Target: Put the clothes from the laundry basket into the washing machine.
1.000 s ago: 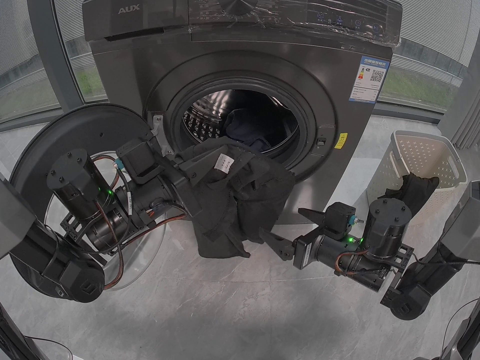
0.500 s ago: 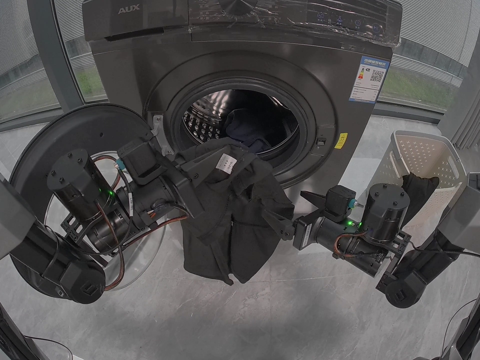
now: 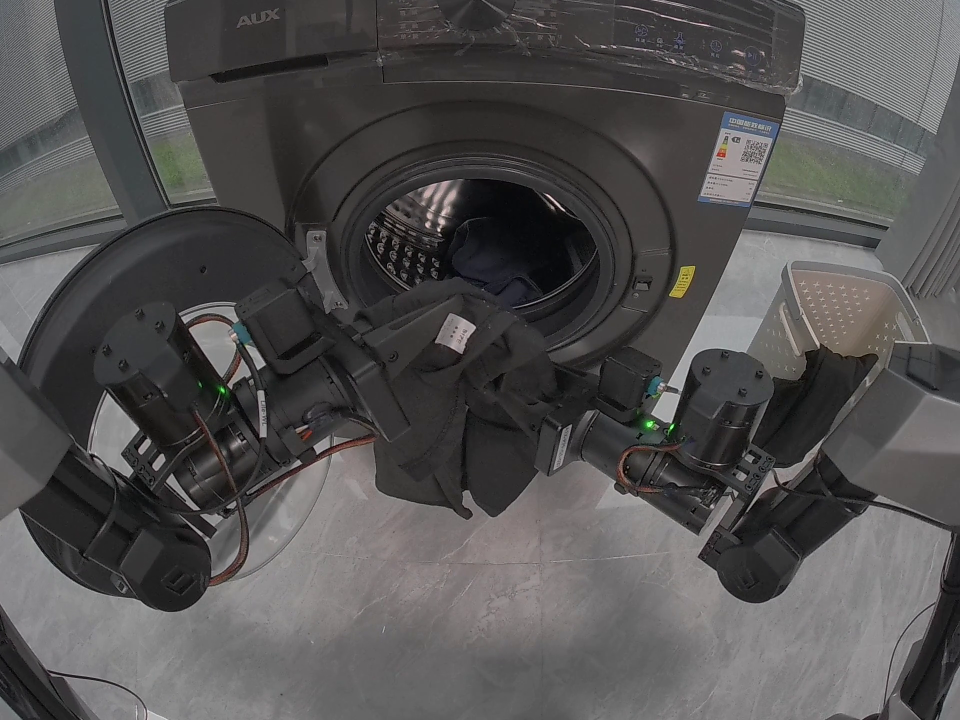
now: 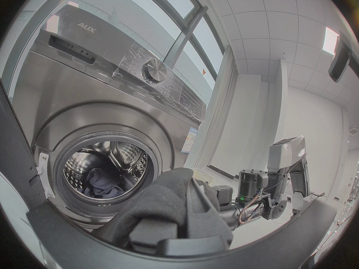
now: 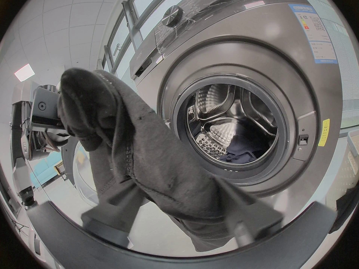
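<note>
A black garment (image 3: 470, 392) hangs in front of the washing machine (image 3: 480, 102), just below the rim of its open drum (image 3: 480, 242). My left gripper (image 3: 420, 337) is shut on the garment's top, by its white label. My right gripper (image 5: 179, 221) is pressed into the garment's lower right side, open, with the cloth (image 5: 149, 157) between its spread fingers. A dark blue garment (image 3: 490, 252) lies inside the drum. The white laundry basket (image 3: 850, 312) stands to the right, with a black cloth (image 3: 815, 392) hanging over its near edge.
The machine's round door (image 3: 150, 272) is swung fully open to the left, behind my left arm. Bare tiled floor (image 3: 480, 602) spreads in front of the machine. Windows run behind it.
My right arm has moved left into the hanging garment. The garment's lower part is now bunched and lifted. The left gripper has stayed nearly in place.
</note>
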